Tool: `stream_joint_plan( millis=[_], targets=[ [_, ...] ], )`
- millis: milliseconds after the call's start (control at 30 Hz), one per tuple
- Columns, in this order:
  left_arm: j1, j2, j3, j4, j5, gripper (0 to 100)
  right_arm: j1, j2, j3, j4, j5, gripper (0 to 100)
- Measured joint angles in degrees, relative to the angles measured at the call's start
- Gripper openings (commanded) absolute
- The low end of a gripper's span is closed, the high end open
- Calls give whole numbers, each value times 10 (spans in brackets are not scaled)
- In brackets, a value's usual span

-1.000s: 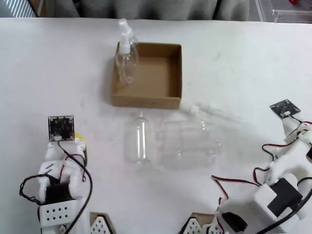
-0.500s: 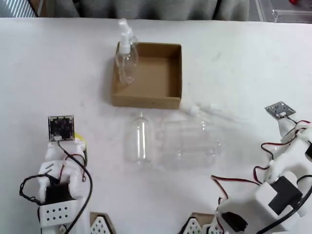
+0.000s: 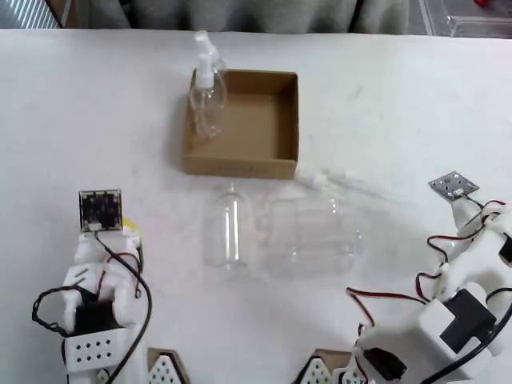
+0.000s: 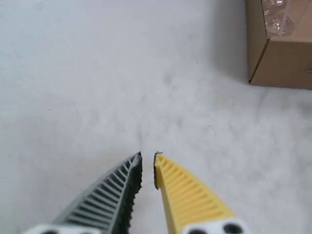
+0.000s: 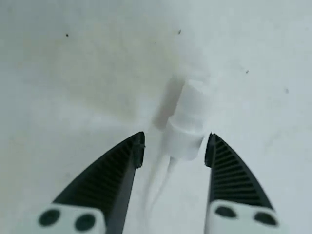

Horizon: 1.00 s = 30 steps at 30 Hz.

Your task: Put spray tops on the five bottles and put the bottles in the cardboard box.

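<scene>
The left arm's end effector (image 4: 147, 157) hangs over the bare white surface (image 4: 73, 73), its grey and yellow fingers drawn almost together on nothing. Beyond it, the brown cardboard box (image 3: 276, 166) holds two clear plastic capped bottles (image 3: 206, 96), which stand along the box's left side. In front of the box, clear uncapped bottles (image 3: 229, 228) lie on their sides.

Further right, the right arm's end effector (image 5: 174, 143) sits low with its fingers apart, one on each side of a loose white spray top (image 5: 187, 127). The top lies flat, and its thin dip tube (image 5: 158, 183) runs back toward the wrist. The step in hand looks like picking up this top.

The top lies nearer one finger than the other, so centring first should keep it from skidding sideways. The grip is best taken on the stout collar, never the tube, and firmly enough that the tube can later be aimed into a bottle neck.
</scene>
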Motion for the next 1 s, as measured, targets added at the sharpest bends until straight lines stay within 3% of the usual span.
stream_joint_plan(
  millis=[233,433,600,767,1000],
  targets=[
    [0,0,0,0,0,57,0,3,0,-10,4,83],
    [0,0,0,0,0,57,0,34,-1,-25,4,147],
    [0,0,0,0,0,57,0,41,0,-27,4,146],
    [0,0,0,0,0,57,0,41,0,-27,4,9],
    [0,0,0,0,0,57,0,41,-5,-16,-1,16]
  ],
)
